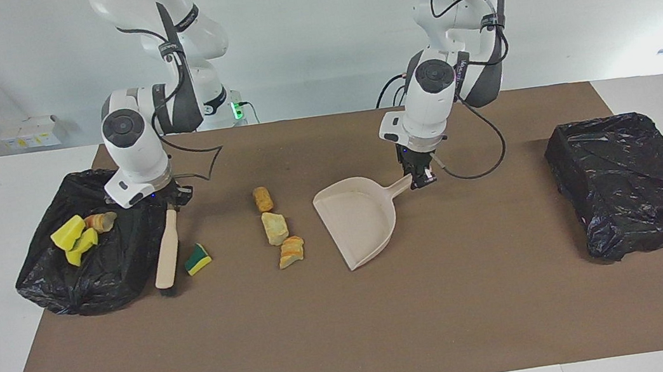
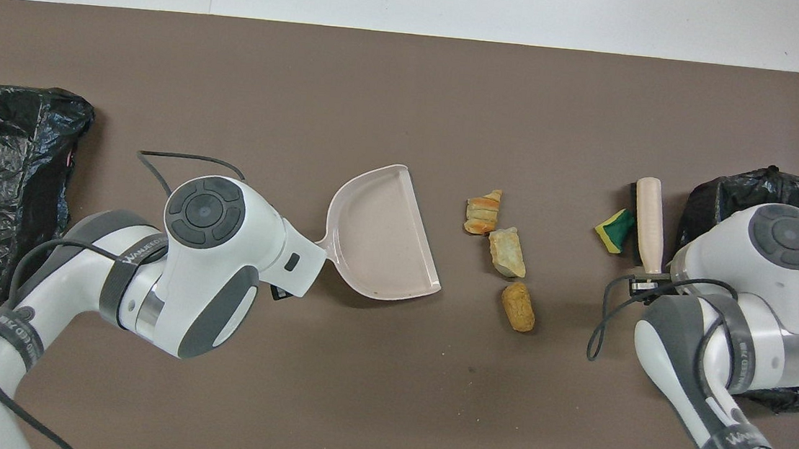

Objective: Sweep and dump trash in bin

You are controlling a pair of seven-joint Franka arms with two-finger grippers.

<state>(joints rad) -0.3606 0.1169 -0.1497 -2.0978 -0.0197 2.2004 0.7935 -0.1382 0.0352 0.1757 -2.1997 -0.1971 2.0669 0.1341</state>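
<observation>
From the facing camera, the left tool (image 1: 422, 177) gripped the handle of a beige plastic dustpan (image 1: 359, 224) resting on the brown mat of the desk (image 1: 351, 337), while the right tool (image 1: 170, 202) held one end of a pale wooden-handled brush (image 1: 167, 257) stretched out low over the mat beside a black bag-lined bin (image 1: 92, 268) at the right arm's end. Three scraps of the trash, two yellow sponge chunks (image 1: 74, 239) and a tan lump (image 1: 100, 222), lay on that bin's crumpled bag; a green-backed sponge piece (image 1: 197, 259) sat just beside the brush, and three tan-orange bread-like lumps (image 1: 276, 228) lay in a line between brush and pan. A second black-lined bin (image 1: 632, 181) stood at the left arm's end. From overhead, the dustpan (image 2: 384, 234) opened toward the three lumps (image 2: 505, 255), the green-backed sponge (image 2: 614, 229) touched the brush (image 2: 649, 225), and both grippers were mostly hidden under their wrists. Likely risks: a brush stroke could flick the light sponge past the pan's lip, or the lumps could roll off sideways if the pan's edge lifted from the mat; the scraps perched on the bag could slide out. The only readable writing was a partly legible maker's name on the arms' black bands.
</observation>
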